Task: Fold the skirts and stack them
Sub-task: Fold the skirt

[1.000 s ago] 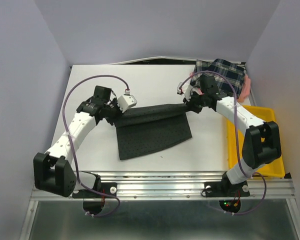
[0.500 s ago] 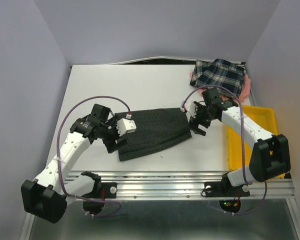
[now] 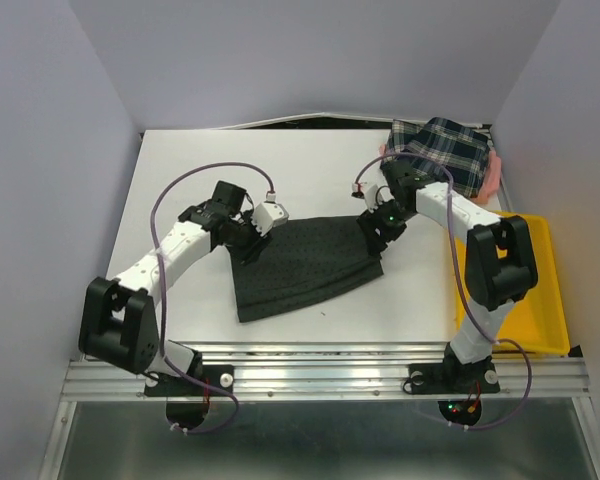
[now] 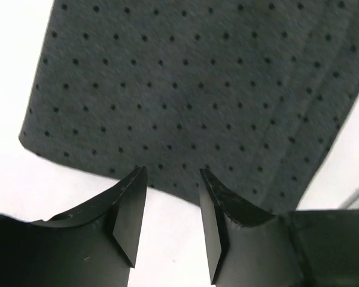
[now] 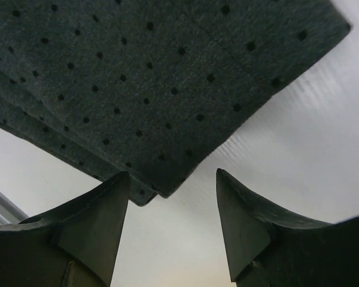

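The charcoal dotted skirt (image 3: 305, 265) lies folded flat on the white table. My left gripper (image 3: 244, 247) hovers at its left edge, open. In the left wrist view the left gripper (image 4: 172, 176) has its tips over the skirt (image 4: 185, 89), with the cloth's edge between them. My right gripper (image 3: 373, 231) stands open over the near-right corner. In the right wrist view the skirt (image 5: 155, 78) pokes a layered corner between the tips of the right gripper (image 5: 172, 175) without being pinched. The plaid skirt (image 3: 442, 150) lies at the back right on the pink skirt (image 3: 493, 176).
A yellow tray (image 3: 542, 300) sits along the table's right edge, beside the right arm's base. Pale walls close in the table on the left, back and right. A metal rail (image 3: 320, 365) runs along the near edge.
Both grippers let go of the dotted skirt's lifted far edge. The skirt now lies flat and doubled. The arms swung toward me, then came back to the skirt's side edges.
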{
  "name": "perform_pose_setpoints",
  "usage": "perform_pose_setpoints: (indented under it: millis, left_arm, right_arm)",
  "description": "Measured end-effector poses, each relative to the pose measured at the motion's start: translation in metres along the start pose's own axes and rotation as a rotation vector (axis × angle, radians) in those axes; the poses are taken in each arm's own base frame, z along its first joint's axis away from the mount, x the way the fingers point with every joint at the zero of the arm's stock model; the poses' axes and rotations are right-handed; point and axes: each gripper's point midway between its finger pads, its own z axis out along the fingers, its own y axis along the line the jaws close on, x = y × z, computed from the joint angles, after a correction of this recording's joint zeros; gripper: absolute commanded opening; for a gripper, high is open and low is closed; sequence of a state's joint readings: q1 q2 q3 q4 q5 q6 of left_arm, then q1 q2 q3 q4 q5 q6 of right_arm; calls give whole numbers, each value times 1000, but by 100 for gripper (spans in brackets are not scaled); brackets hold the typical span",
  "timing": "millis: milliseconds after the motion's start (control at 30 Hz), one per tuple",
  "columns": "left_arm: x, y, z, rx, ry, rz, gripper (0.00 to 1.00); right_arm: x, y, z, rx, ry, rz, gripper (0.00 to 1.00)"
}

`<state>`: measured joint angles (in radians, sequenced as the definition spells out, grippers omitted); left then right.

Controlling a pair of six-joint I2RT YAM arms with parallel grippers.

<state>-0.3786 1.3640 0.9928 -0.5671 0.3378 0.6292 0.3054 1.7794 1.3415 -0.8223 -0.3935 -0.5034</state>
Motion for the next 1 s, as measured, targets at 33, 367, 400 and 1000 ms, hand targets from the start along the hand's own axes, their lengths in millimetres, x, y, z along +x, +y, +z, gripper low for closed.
perform_pose_setpoints:
  millis: [33, 367, 400, 1000]
  left_arm:
    - [-3, 3, 6, 0, 4, -6, 47]
    - [28, 13, 72, 13, 138, -149, 10]
    - [33, 10, 75, 20, 153, -164, 6]
    - [-137, 41, -12, -215, -279, -85, 48]
  right_arm:
    - [5, 2, 8, -18, 23, 44, 64]
    - [2, -19, 55, -33, 109, 236, 47]
    - [-4, -23, 57, -24, 102, 239, 48]
    - [-107, -60, 20, -10, -234, 455, 68]
